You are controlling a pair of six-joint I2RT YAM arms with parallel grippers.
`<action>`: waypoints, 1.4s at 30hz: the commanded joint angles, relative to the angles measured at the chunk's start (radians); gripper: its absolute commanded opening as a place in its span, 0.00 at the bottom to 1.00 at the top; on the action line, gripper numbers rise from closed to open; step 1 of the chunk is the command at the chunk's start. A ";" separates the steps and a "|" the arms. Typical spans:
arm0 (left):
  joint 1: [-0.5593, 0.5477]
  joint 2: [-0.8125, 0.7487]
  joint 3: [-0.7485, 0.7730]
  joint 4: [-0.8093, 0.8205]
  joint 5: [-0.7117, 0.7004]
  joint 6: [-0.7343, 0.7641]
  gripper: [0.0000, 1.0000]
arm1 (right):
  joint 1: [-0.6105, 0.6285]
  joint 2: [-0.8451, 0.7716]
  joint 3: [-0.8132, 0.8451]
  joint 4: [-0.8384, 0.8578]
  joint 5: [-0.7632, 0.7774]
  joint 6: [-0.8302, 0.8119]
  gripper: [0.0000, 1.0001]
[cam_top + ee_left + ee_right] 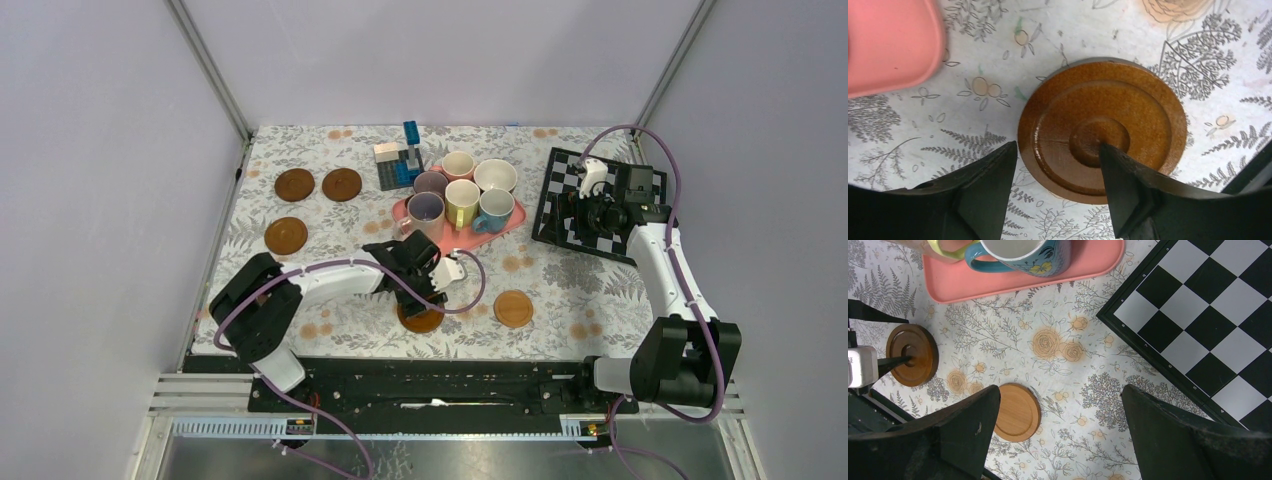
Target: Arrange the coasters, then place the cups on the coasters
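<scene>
From above, the left gripper (pixel 418 300) hangs over a dark coaster (pixel 422 322) by the tabletop's near edge. The cups (pixel 462 200) sit on the pink tray (pixel 514 217) mid-tabletop. The left wrist view shows that gripper half open and gripping nothing, one finger outside the coaster's rim, the other over its centre. Closing like this could tip or skid the disc. The right wrist view shows the right gripper (pixel 1058 395) spread wide and empty.
</scene>
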 commanded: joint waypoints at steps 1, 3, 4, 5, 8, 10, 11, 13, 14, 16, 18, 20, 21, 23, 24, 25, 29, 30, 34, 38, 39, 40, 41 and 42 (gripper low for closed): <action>0.000 0.015 0.013 0.044 -0.058 -0.007 0.66 | -0.002 -0.031 -0.003 0.022 0.009 0.004 0.98; 0.009 0.015 0.002 0.035 -0.061 -0.005 0.63 | -0.002 -0.032 -0.003 0.024 0.008 0.004 0.98; 0.018 0.015 -0.004 0.032 -0.064 -0.004 0.60 | -0.002 -0.032 -0.002 0.023 0.007 0.004 0.98; 0.032 0.009 -0.011 0.029 -0.066 -0.005 0.57 | -0.002 -0.031 -0.003 0.023 0.008 0.003 0.98; 0.097 -0.019 -0.042 0.024 -0.051 -0.006 0.52 | -0.002 -0.036 -0.006 0.023 0.012 -0.003 0.98; 0.164 -0.041 -0.057 0.013 -0.022 0.001 0.49 | -0.002 -0.038 -0.009 0.023 0.017 -0.007 0.98; 0.201 -0.052 -0.062 0.005 -0.007 0.007 0.49 | -0.002 -0.038 -0.009 0.023 0.017 -0.007 0.98; 0.272 -0.067 -0.072 -0.010 0.013 0.028 0.47 | -0.002 -0.038 -0.008 0.021 0.015 -0.007 0.98; 0.307 -0.076 -0.077 -0.016 0.016 0.040 0.47 | -0.002 -0.038 -0.008 0.023 0.015 -0.006 0.98; 0.370 -0.087 -0.078 -0.025 0.024 0.060 0.47 | -0.002 -0.037 -0.007 0.023 0.015 -0.006 0.98; 0.453 -0.082 -0.065 -0.031 0.037 0.074 0.47 | -0.002 -0.036 -0.008 0.024 0.014 -0.004 0.98; 0.524 -0.063 -0.034 -0.033 0.051 0.073 0.47 | -0.002 -0.037 -0.009 0.023 0.014 -0.004 0.98; 0.551 -0.049 -0.015 -0.032 0.055 0.071 0.47 | -0.002 -0.038 -0.009 0.023 0.013 -0.004 0.98; 0.596 -0.021 0.021 -0.025 0.058 0.062 0.47 | -0.003 -0.036 -0.008 0.023 0.013 -0.004 0.98; 0.615 -0.005 0.039 -0.020 0.058 0.057 0.47 | -0.002 -0.036 -0.008 0.023 0.013 -0.004 0.98; 0.631 0.013 0.059 -0.018 0.055 0.053 0.47 | -0.002 -0.037 -0.008 0.024 0.014 -0.004 0.98; 0.700 0.095 0.151 -0.014 0.053 0.027 0.47 | -0.002 -0.037 -0.009 0.022 0.019 -0.006 0.98; 0.715 0.111 0.168 -0.012 0.050 0.022 0.47 | -0.002 -0.039 -0.009 0.023 0.020 -0.007 0.98; 0.752 0.162 0.226 -0.002 0.040 0.009 0.47 | -0.002 -0.036 -0.008 0.021 0.022 -0.007 0.98; 0.768 0.199 0.268 0.004 0.029 0.003 0.47 | -0.002 -0.031 -0.008 0.025 0.022 -0.008 0.98; 0.770 0.206 0.276 0.007 0.025 0.002 0.47 | -0.002 -0.029 -0.008 0.024 0.021 -0.009 0.98; 0.771 0.213 0.283 0.011 0.020 0.001 0.47 | -0.002 -0.029 -0.009 0.025 0.022 -0.009 0.98; 0.773 0.220 0.291 0.014 0.020 0.000 0.47 | -0.002 -0.026 -0.009 0.025 0.022 -0.010 0.98; 0.775 0.227 0.299 0.016 0.020 -0.001 0.47 | -0.002 -0.026 -0.009 0.026 0.022 -0.010 0.98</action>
